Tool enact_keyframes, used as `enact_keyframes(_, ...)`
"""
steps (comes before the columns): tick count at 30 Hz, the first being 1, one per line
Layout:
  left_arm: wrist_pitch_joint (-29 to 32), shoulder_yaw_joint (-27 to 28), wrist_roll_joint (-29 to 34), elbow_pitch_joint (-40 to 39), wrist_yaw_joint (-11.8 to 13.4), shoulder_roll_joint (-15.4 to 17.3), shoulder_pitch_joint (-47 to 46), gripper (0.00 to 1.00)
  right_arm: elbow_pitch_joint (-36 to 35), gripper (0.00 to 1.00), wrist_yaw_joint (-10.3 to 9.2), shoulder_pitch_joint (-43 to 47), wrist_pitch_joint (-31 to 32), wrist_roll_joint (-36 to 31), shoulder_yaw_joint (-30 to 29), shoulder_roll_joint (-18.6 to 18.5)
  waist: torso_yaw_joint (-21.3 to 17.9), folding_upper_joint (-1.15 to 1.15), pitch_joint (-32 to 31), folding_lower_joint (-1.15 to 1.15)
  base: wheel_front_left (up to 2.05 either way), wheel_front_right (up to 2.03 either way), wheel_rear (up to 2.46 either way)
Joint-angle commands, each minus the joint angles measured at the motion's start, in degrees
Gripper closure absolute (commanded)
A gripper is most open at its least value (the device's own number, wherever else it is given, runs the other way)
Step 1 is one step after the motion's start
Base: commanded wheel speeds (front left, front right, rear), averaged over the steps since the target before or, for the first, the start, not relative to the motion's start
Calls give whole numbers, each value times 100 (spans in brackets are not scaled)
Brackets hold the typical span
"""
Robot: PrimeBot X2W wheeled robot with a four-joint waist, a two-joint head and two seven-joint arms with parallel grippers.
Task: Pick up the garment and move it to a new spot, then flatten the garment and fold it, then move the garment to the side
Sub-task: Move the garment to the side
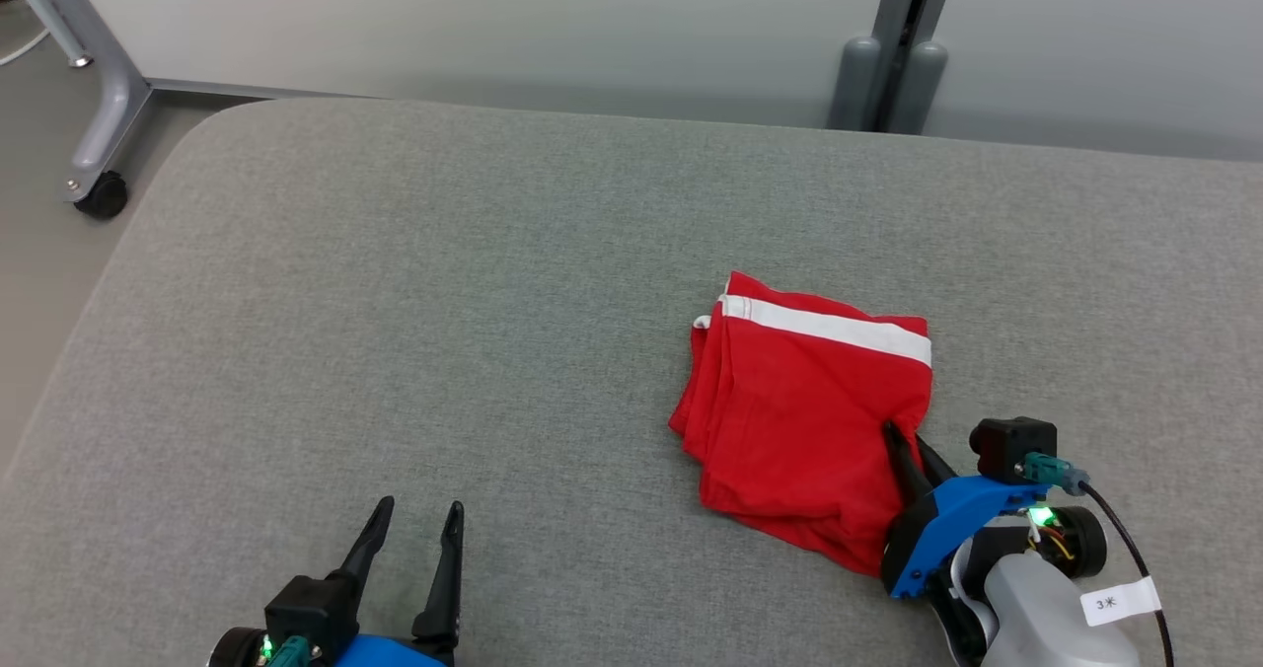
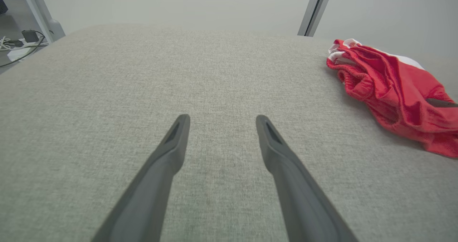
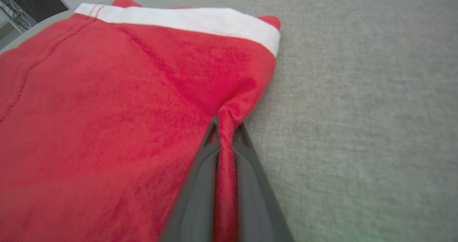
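My left gripper (image 1: 419, 509) sits at the near edge of the grey fabric-covered pad (image 1: 395, 302), left of centre. Its fingers are spread wide with nothing between them, over bare surface. My right gripper (image 1: 913, 450) is at the near edge on the right, fingers drawn almost together on a thin ridge of the red cloth garment with a white waistband (image 1: 799, 401), pinched at its near right border. The garment lies in a loose folded stack right of the pad's centre, waistband toward the far edge. I judge this to be the grasp before carrying it off. To do it well, I'd confirm the pinch takes every layer, not just the top one, then lift slowly and travel low so the stack doesn't fall open. Beyond the far edge stands a grey metal frame post (image 1: 893, 65).
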Motion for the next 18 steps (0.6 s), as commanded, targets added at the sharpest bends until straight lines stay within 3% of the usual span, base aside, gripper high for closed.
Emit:
enact_keyframes(1,-13,70,-23,0,9,20,-7,0,164,100,1,199,117,19,-23,62,-125,0,-65,-1,0,0,0)
enact_keyframes(5,-13,198,26,-76,9,1,119,0,-242,100,-4,360,73,-219,-378,2,-538,0,-188,-1,0,0,0)
enact_keyframes(11,-14,83,69,-215,9,-5,191,0,-576,100,-8,789,89,-419,-474,8,-1508,0,-229,-1,0,0,0)
enact_keyframes(18,-13,-531,14,-444,9,98,-21,0,-889,100,-9,1045,99,-468,-530,12,-2565,0,-37,-1,0,0,0)
